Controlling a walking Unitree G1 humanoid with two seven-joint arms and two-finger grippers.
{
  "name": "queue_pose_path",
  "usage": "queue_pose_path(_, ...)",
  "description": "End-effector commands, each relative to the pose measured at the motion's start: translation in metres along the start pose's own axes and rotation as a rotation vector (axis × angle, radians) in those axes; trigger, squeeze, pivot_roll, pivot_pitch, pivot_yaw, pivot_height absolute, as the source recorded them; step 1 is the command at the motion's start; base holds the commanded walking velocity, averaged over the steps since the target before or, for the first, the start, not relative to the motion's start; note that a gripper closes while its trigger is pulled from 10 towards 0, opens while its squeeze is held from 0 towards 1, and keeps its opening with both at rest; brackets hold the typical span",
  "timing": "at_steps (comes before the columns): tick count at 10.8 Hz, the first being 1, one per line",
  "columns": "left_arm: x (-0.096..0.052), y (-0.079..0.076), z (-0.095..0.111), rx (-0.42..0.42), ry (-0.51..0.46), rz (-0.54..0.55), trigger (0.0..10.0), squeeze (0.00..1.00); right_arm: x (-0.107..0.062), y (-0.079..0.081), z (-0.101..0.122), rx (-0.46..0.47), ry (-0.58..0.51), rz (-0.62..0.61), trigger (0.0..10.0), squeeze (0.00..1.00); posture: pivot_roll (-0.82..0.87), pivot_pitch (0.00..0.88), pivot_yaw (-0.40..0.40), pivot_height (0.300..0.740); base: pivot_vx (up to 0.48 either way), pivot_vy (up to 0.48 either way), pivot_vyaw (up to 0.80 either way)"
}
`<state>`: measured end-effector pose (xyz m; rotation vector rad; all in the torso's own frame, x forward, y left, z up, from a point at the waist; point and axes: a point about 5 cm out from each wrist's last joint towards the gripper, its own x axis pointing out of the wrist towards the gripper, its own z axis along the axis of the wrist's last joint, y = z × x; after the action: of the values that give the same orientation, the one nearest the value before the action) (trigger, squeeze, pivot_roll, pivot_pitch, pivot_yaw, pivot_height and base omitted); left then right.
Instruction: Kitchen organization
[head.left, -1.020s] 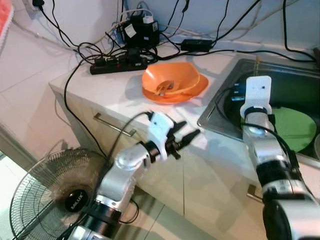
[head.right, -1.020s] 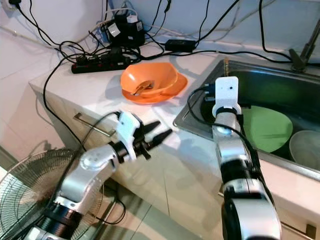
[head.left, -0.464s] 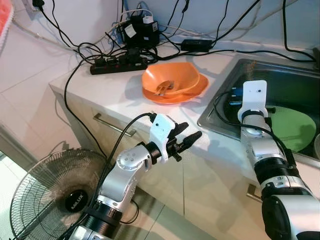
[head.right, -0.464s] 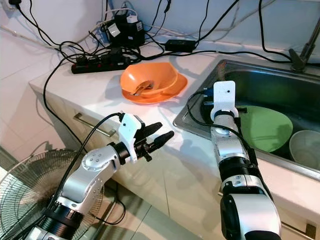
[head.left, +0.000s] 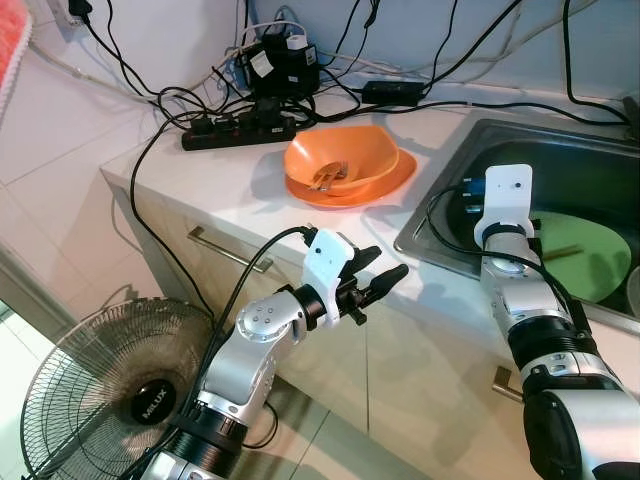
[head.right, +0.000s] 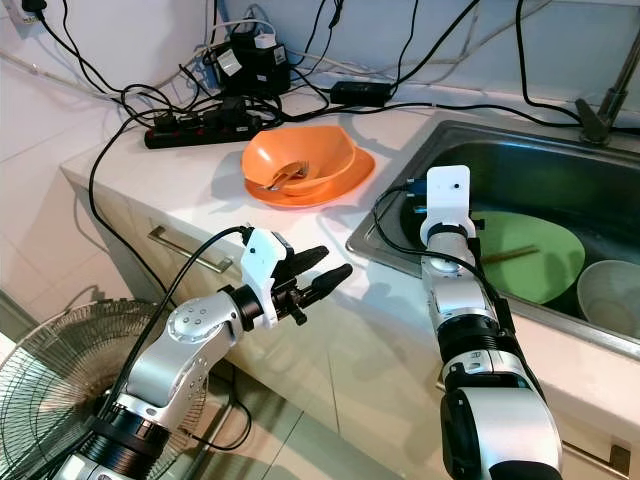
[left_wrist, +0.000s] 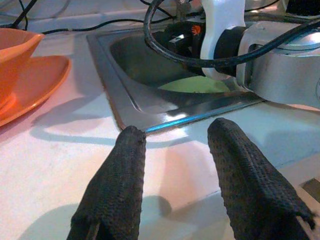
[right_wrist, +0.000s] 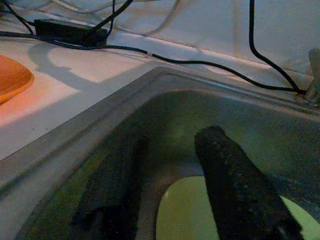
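Sink (head.right: 420, 150), a steel basin set into the white countertop (head.left: 230, 180) on the robot's right, holds a green plate (head.right: 535, 255) lying flat on its floor, with a thin brown stick (head.right: 512, 254) across it and a pale bowl (head.right: 610, 295) just beside it at the basin's edge. Floor fan (head.left: 100, 390) stands below the counter on the robot's left, in front of the cabinet doors. Right arm reaches over the sink's front rim; the right gripper (right_wrist: 172, 190) hangs inside the basin above the green plate, its two black fingers spread apart and grasping nothing. Left gripper (left_wrist: 175, 170) hovers at the counter's front edge, pointing towards the sink, its fingers (left_wrist: 117, 185) likewise parted and empty. Orange bowl (head.left: 340, 160) rests on an orange plate (head.left: 395, 178) on the countertop, between the sink and a black power strip (head.left: 238, 130); a utensil (head.left: 328, 178) lies inside the bowl. Tangled black cables (head.left: 200, 95) run along the back wall.
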<state>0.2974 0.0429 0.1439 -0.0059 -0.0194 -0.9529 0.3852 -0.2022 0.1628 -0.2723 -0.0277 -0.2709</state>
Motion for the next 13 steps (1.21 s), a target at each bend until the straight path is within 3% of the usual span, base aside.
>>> queue_pose_path(1, -0.001, 0.001, -0.003, 0.011, 0.018, 0.003, 10.0, 0.0, 0.001, 0.005, 0.009, 0.001, -0.049, 0.018, 10.0, 0.0, 0.04, 0.0, 0.123, 0.74, 0.0, 0.0, 0.0)
queue_pose_path(3, -0.001, 0.005, 0.001, 0.037, -0.021, 0.051, 10.0, 0.0, -0.007, 0.006, 0.027, -0.006, -0.227, 0.031, 10.0, 0.0, 0.04, 0.0, 0.125, 0.74, 0.0, 0.0, 0.0)
queue_pose_path(4, -0.001, 0.007, 0.002, 0.035, -0.034, 0.064, 10.0, 0.0, -0.01, 0.007, 0.031, -0.007, -0.264, 0.04, 10.0, 0.0, 0.03, 0.0, 0.127, 0.74, 0.0, 0.0, 0.0)
queue_pose_path(6, -0.003, 0.018, 0.013, 0.079, -0.112, 0.176, 10.0, 0.0, -0.039, 0.012, 0.039, 0.041, -0.445, 0.063, 10.0, 0.0, 0.03, 0.0, 0.127, 0.74, 0.0, 0.0, 0.0)
queue_pose_path(7, -0.005, 0.022, 0.014, 0.096, -0.125, 0.209, 10.0, 0.0, -0.047, 0.012, 0.036, 0.06, -0.464, 0.056, 10.0, 0.0, 0.03, 0.004, 0.127, 0.74, 0.0, 0.0, 0.0)
queue_pose_path(10, -0.009, 0.03, 0.016, 0.147, -0.149, 0.284, 10.0, 0.0, -0.074, 0.019, 0.03, 0.003, -0.54, 0.052, 10.0, 0.0, 0.03, 0.027, 0.13, 0.74, 0.0, 0.0, 0.0)
queue_pose_path(13, -0.017, 0.038, 0.017, 0.223, -0.174, 0.38, 10.0, 0.0, -0.09, 0.04, 0.022, 0.025, -0.52, 0.065, 10.0, 0.0, 0.04, 0.045, 0.125, 0.74, 0.0, 0.0, 0.0)
